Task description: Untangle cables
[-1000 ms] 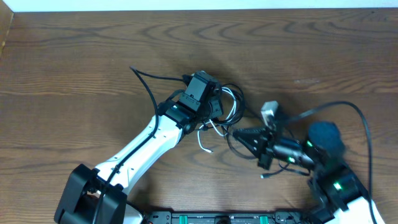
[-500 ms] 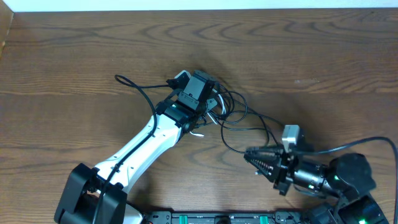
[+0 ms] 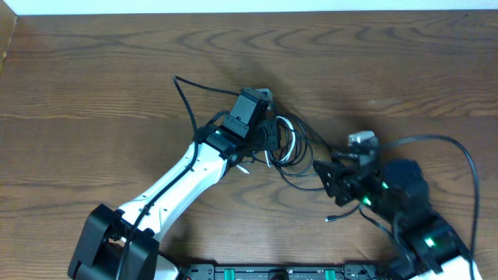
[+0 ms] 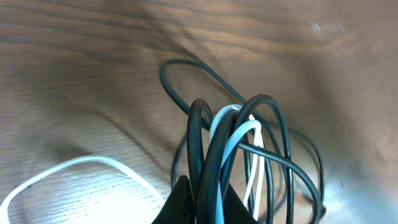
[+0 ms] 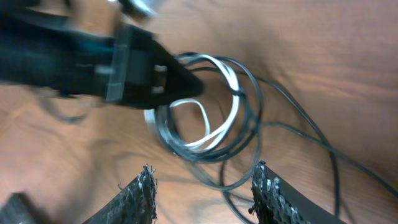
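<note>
Black and white cables (image 3: 289,143) hang bunched above the counter (image 3: 117,62), clamped in our left gripper (image 3: 268,134), while our right gripper (image 3: 320,173) has swung back just beside that bunch with jaws now apart and empty, so we judge a fresh grasp comes before any pulling.

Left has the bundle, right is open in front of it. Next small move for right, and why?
Probably ease the right gripper forward and close on the outer black loop. The left gripper is shut on the cables, all looped together, and the right's open, empty jaws face those loops, so a single strand must be pinched before pulling apart.
</note>
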Motion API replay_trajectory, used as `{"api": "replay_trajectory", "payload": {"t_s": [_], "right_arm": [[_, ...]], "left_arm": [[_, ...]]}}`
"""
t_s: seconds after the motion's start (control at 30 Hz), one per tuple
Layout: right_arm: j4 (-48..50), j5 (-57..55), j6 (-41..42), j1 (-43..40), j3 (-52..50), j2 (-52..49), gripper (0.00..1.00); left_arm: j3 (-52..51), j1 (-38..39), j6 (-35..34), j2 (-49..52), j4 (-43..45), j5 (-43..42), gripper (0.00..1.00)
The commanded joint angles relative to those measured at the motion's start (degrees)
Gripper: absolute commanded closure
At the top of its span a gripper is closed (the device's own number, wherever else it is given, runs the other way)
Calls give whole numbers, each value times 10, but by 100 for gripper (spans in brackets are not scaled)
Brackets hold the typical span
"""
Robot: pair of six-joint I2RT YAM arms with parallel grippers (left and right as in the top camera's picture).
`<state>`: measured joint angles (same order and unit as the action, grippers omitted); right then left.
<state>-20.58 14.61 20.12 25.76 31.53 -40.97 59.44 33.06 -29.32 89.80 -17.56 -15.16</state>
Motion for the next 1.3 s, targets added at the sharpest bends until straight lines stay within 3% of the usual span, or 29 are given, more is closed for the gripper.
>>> {"api": "replay_trajectory", "payload": {"t_s": [0.0,0.3,0.83,1.03,1.1,1.17,1.27], "right_arm": [[21,-35,-5,9,5,-72,53],[146,-23,13,38,6,-221,54],[264,-53,-26,39,6,-321,51],[259,-52,-26,39,6,-329,66],[261,-48,-25,39,6,-329,78],[263,-38,-21,39,6,-329,99],[267,2,-22,38,6,-328,99]], "left_arm": [[-1,-2,57,3,4,-52,92],[-1,-1,57,3,3,-52,92],[-1,-1,57,3,3,-52,92],[-1,-1,57,3,3,-52,92],[-1,-1,57,3,3,-52,92],[-1,-1,57,3,3,-52,92],[-1,-1,57,3,3,-52,92]]}}
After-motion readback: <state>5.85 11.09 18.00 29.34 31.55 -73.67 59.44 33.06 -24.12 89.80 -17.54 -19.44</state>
